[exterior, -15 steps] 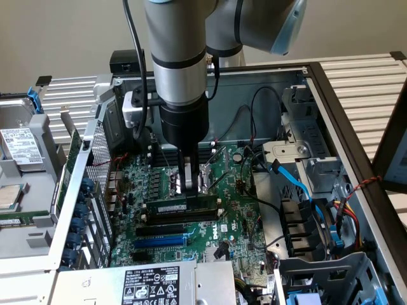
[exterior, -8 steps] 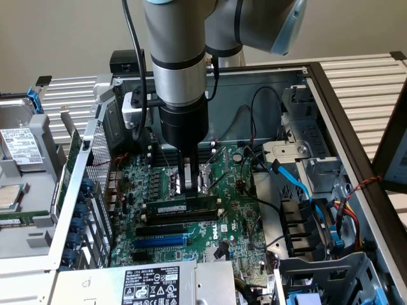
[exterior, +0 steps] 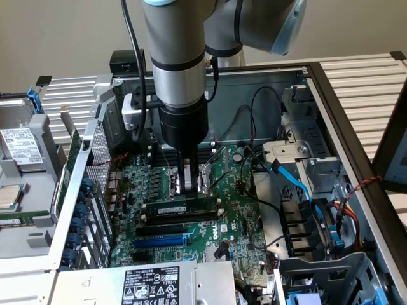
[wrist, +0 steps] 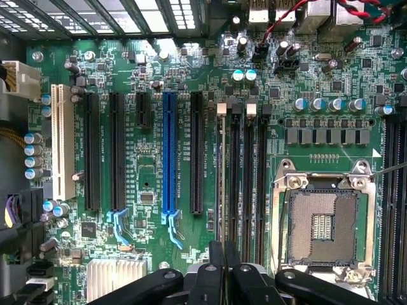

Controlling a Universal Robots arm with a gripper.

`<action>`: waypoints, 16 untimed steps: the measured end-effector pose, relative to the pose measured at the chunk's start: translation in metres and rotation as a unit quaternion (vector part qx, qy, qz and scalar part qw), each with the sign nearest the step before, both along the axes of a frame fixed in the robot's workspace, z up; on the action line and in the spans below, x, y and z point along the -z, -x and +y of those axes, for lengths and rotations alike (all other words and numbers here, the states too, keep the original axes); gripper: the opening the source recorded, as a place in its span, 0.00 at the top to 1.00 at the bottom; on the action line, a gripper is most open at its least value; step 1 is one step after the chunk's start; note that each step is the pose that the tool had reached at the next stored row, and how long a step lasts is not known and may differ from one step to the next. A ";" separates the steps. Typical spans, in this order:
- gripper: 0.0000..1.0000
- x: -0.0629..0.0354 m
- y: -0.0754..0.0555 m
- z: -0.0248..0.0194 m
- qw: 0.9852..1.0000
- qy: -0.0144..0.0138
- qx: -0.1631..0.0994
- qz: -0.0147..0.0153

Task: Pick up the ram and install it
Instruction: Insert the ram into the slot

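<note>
The end effector (exterior: 188,189) reaches straight down into the open computer case (exterior: 325,86), its fingers drawn nearly together over the motherboard (exterior: 236,213). The ram (exterior: 180,208) stands on edge in the memory slot farthest from the processor socket in the exterior view, its white label strip facing the camera, with the fingers meeting its top edge near the middle. In the wrist view the end effector (wrist: 224,257) is closed in line with the ram (wrist: 221,178), which shows as a thin edge. It appears to pinch the stick, though the contact itself is hard to make out. Empty black memory slots (wrist: 248,178) lie just beside it, with the blue expansion slot (wrist: 169,152) further off.
</note>
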State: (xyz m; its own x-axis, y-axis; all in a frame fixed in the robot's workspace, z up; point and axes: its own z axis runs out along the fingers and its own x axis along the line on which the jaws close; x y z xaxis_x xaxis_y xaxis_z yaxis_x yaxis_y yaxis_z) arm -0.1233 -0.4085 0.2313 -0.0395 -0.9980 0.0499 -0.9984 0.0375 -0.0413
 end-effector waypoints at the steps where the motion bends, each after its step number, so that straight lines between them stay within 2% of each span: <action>1: 0.88 0.0001 0.000 0.0000 1.000 0.000 0.000 0.000; 16: 0.88 0.0028 0.001 0.0000 1.000 0.000 0.003 -0.001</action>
State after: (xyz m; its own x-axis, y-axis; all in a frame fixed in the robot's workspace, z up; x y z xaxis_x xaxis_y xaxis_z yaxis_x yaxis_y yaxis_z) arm -0.1247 -0.4085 0.2285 -0.0457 -0.9977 0.0506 -0.9981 0.0435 -0.0429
